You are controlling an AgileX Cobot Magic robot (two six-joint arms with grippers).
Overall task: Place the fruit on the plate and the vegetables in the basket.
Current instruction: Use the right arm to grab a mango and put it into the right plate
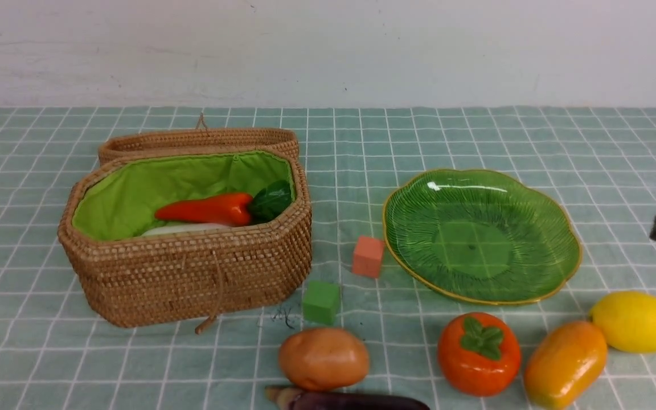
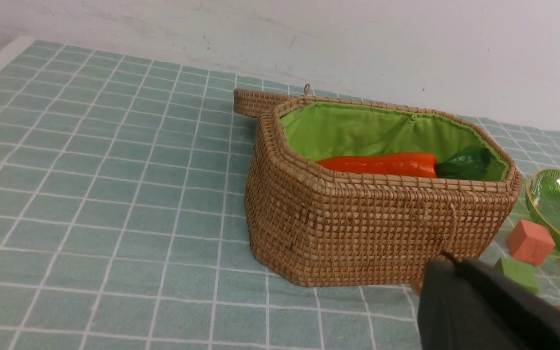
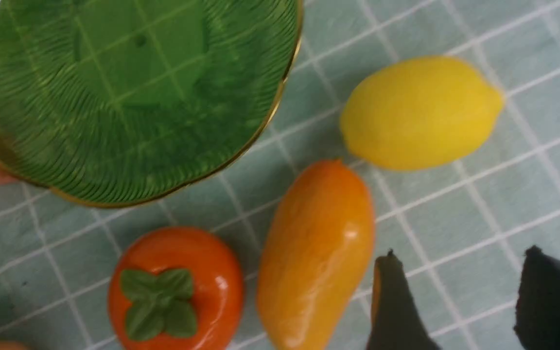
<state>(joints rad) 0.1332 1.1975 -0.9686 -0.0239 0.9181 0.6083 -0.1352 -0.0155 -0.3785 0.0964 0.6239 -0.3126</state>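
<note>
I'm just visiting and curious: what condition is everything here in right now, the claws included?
basket: lid open
red pepper: inside basket
radish: inside basket, mostly hidden
plate: nothing on it
persimmon: on cloth, upright
mango: on cloth
lemon: on cloth
potato: on cloth
eggplant: on cloth
left claw: shut
right claw: open, holding nothing

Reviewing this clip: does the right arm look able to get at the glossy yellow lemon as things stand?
Probably yes. The right gripper hovers open near the yellow lemon, with only bare tablecloth between; the orange-yellow oval mango lies alongside, not across the way.
</note>
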